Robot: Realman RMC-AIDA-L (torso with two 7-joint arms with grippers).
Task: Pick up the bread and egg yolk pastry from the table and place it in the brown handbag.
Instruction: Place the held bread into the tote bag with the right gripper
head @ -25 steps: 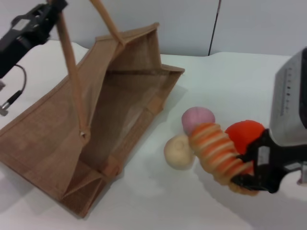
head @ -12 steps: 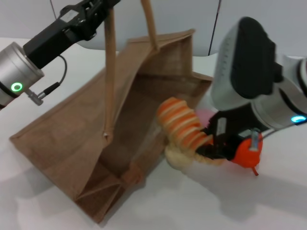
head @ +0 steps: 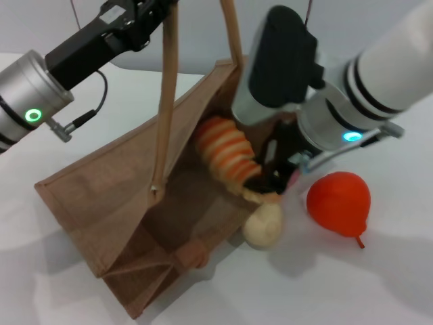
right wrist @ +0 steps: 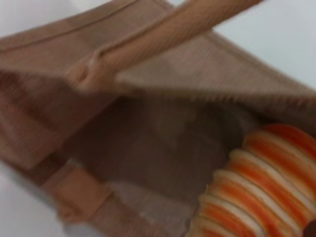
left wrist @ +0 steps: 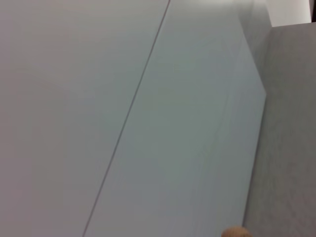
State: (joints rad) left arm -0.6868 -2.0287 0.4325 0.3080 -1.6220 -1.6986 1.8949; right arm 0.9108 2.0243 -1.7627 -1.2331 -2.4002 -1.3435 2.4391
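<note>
Bread held in right gripper over brown handbag mouth.

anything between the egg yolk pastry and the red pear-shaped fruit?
Nothing. In the head view, bare white table separates the egg yolk pastry from the red fruit.

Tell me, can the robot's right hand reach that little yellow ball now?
Probably not yet. The right hand is shut on the bread over the brown handbag; the egg yolk pastry sits uncovered just below.

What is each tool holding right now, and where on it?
Right tool grips the bread by its lower end, over the brown handbag mouth. Left tool holds up a bag handle.
</note>
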